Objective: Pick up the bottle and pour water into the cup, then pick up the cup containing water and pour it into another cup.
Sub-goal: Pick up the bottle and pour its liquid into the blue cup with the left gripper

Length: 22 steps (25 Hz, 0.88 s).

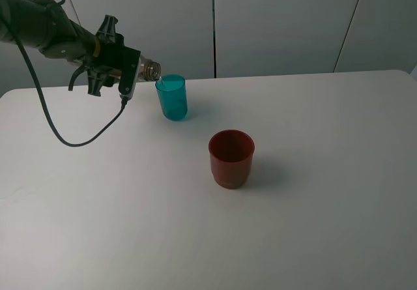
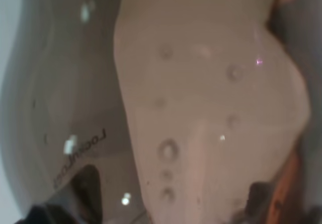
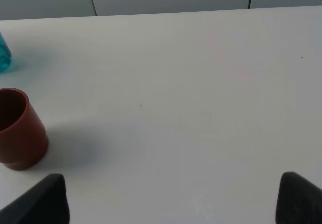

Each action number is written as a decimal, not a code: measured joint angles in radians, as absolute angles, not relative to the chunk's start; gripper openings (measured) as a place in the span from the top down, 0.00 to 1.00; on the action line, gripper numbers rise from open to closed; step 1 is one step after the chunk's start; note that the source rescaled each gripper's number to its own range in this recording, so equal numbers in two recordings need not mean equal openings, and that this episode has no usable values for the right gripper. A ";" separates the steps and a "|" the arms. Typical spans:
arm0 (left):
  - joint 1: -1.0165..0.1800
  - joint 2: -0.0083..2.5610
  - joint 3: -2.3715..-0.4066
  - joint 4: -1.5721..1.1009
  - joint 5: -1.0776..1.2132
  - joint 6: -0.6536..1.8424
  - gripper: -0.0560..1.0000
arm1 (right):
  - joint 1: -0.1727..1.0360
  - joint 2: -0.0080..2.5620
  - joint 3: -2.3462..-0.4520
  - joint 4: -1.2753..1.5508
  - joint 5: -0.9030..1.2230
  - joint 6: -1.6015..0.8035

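Left end effector (image 1: pixel 122 63): clamped on smoky bottle (image 1: pixel 151 69), tipped flat, neck at teal cup (image 1: pixel 172 98) rim for pouring.
Red cup (image 1: pixel 230 158): near teal cup, awaiting transfer.
Right end effector (image 3: pixel 167 201): wide, empty.

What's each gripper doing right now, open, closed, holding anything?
Left gripper: shut on the bottle, tipped toward the teal cup.
Right gripper: open, empty.

Bare lab-like test space, plain white table (image 1: pixel 313 238), grey wall panels (image 1: pixel 280 23)
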State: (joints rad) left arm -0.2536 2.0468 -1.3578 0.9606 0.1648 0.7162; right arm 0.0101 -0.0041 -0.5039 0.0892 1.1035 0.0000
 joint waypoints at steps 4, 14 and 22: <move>-0.254 2.047 -1.358 0.962 0.167 0.716 0.93 | 0.010 -0.004 -0.504 0.089 1.104 0.000; -0.254 2.047 -1.379 0.962 0.189 0.710 0.93 | 0.010 -0.004 -0.504 0.089 1.104 0.000; -0.258 2.047 -1.387 0.980 0.194 0.706 0.93 | 0.010 -0.004 -0.504 0.089 1.104 0.000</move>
